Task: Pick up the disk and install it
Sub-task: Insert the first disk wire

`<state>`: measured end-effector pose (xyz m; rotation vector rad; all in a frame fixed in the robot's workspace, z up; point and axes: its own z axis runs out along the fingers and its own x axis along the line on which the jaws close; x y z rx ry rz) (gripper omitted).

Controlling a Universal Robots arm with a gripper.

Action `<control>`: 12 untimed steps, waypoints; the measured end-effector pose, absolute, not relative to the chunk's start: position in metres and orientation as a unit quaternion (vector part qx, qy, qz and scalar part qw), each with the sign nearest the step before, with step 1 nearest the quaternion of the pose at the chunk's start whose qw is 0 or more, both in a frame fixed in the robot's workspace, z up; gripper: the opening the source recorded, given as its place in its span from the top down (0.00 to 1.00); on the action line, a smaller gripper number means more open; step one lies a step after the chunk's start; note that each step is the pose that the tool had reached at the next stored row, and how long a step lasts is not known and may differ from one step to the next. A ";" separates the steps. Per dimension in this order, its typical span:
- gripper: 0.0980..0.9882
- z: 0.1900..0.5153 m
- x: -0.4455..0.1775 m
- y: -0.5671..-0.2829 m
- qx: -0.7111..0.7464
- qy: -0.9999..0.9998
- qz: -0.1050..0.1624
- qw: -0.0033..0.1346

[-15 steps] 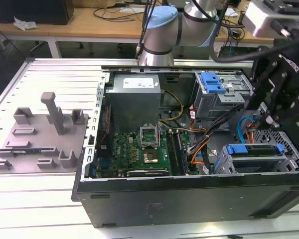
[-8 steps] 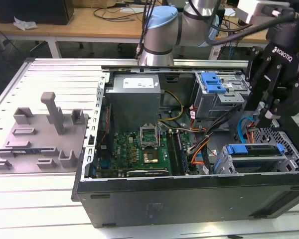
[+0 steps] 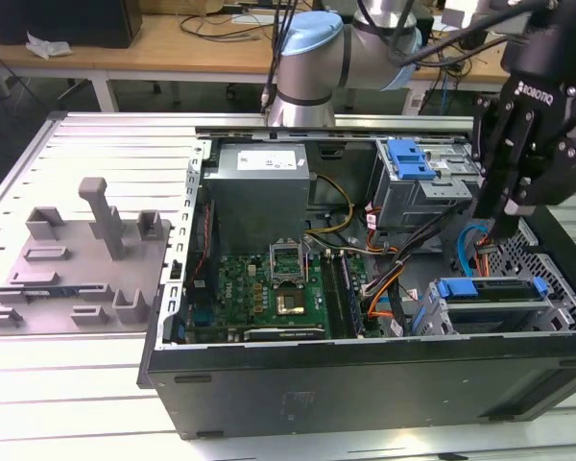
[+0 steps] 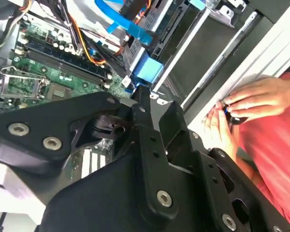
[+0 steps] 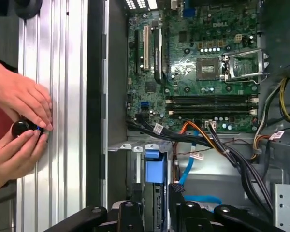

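Observation:
The disk point(image 3: 490, 290), a flat drive with a blue handle and rails, sits on edge in the grey cage at the case's front corner, on the exterior view's right. My gripper point(image 3: 492, 223) hangs just above it, half open. In the first wrist view the gripper point(image 5: 153, 195) straddles the line of the disk's blue handle point(image 5: 154, 166), one finger to each side. In the second wrist view a black finger point(image 4: 145, 104) ends close to that blue handle point(image 4: 147, 71).
The open computer case point(image 3: 269, 375) holds a green motherboard point(image 3: 259, 288), a grey power supply point(image 3: 259, 187), cable bundles point(image 3: 403, 259) and a second cage with a blue latch piece point(image 3: 408, 158). A person's hands point(image 5: 19, 116) hold a small black object by the case. A grey fixture point(image 3: 77, 259) is on the exterior view's left.

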<state>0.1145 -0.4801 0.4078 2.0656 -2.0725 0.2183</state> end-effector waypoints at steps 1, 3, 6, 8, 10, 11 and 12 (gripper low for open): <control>0.71 0.407 0.115 -0.476 0.702 -0.700 0.079 0.108; 0.71 0.405 0.125 -0.467 0.705 -0.696 0.081 0.109; 0.71 0.402 0.146 -0.466 0.706 -0.695 0.075 0.114; 0.71 0.401 0.156 -0.459 0.705 -0.693 0.083 0.126; 0.71 0.401 0.156 -0.454 0.702 -0.692 0.100 0.135; 0.71 0.401 0.156 -0.452 0.700 -0.694 0.109 0.131; 0.71 0.401 0.156 -0.451 0.698 -0.695 0.114 0.127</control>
